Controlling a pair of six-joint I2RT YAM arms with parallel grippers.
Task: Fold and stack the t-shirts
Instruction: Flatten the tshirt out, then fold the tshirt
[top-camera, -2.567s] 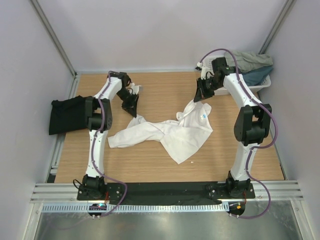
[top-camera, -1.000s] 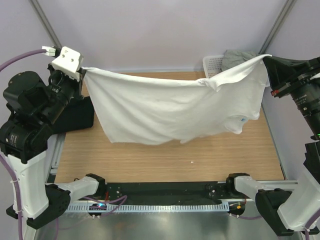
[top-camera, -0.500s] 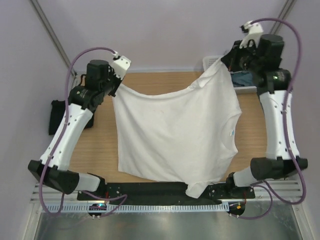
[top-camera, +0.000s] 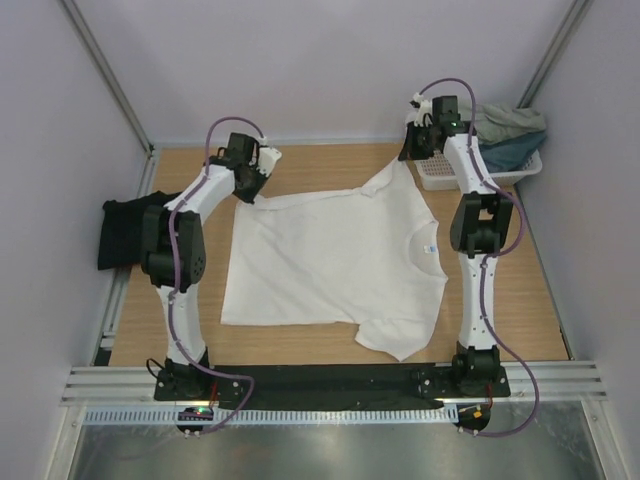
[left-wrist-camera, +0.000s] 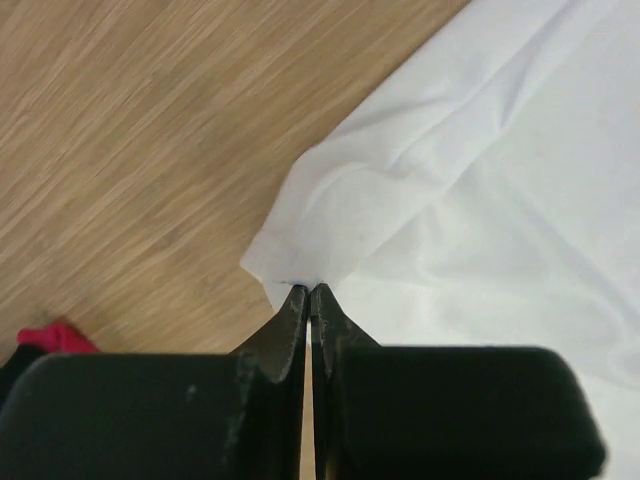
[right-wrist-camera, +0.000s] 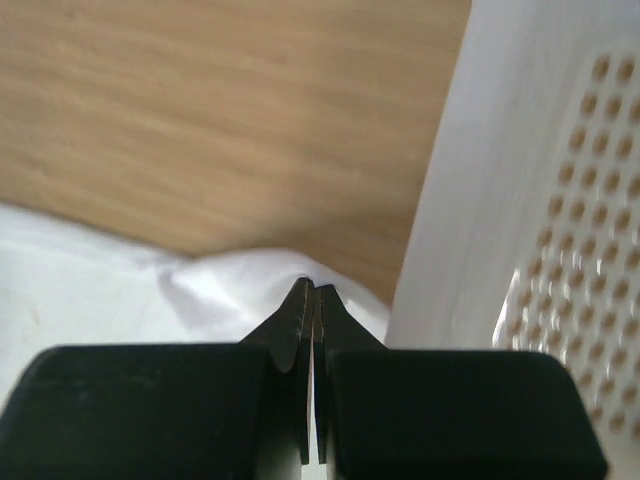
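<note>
The white t-shirt (top-camera: 330, 260) lies spread flat on the wooden table, its small blue neck label (top-camera: 430, 247) toward the right. My left gripper (top-camera: 258, 184) is shut on its far left corner (left-wrist-camera: 300, 235), low over the table. My right gripper (top-camera: 404, 157) is shut on its far right corner (right-wrist-camera: 250, 275), close beside the basket. In each wrist view the jaws pinch a thin fold of white cloth. A black t-shirt (top-camera: 125, 232) lies at the table's left edge. Grey-green (top-camera: 505, 122) and teal (top-camera: 512, 150) shirts are heaped in the basket.
The white plastic lattice basket (top-camera: 440, 176) stands at the back right corner; its wall (right-wrist-camera: 520, 180) fills the right of the right wrist view. Grey walls enclose the table on three sides. A small red patch (left-wrist-camera: 55, 337) shows at the lower left of the left wrist view.
Half a second ago both arms held the white t-shirt hanging in the air. Both have moved toward the far edge, and the shirt now lies flat on the table.
</note>
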